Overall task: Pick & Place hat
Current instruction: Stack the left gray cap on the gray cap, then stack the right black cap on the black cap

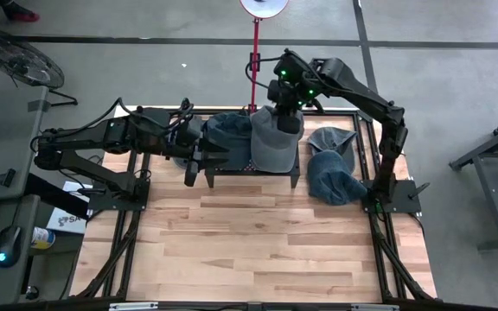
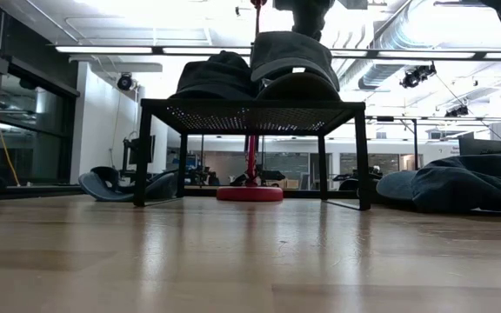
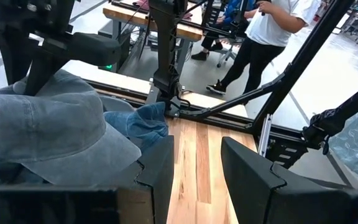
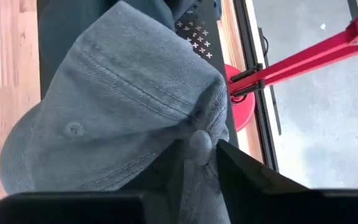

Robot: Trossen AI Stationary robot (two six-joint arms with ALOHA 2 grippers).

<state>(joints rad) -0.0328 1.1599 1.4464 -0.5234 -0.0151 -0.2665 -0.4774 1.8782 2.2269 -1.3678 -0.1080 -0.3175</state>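
A grey cap [image 1: 275, 145] lies on a black perforated stand [image 1: 296, 173], beside a dark blue cap [image 1: 229, 131]. In the low view the grey cap [image 2: 292, 59] sits on the stand's top [image 2: 250, 106]. My right gripper [image 1: 285, 117] stands over the grey cap's far side and is opening at its cloth [image 4: 199, 144]. My left gripper [image 1: 200, 162] hovers open at the stand's left end. In its wrist view its fingers [image 3: 194, 171] frame bare table, with the grey cap [image 3: 48, 124] close beside one finger. My right gripper has a bunched fold of the grey cap's cloth at its far edge [image 4: 199, 144] between its two parting fingers [image 4: 244, 168]. It comes from above, pointing down. The cap's crown [image 4: 104, 106] and the rest of it lie on the stand.
Two more blue-grey caps [image 1: 330, 138] [image 1: 335, 180] lie on the table right of the stand, near the right arm's base. A red lamp stand [image 1: 255, 65] rises behind the stand. The near half of the wooden table [image 1: 258, 250] is bare. A person [image 3: 272, 28] stands beyond the table.
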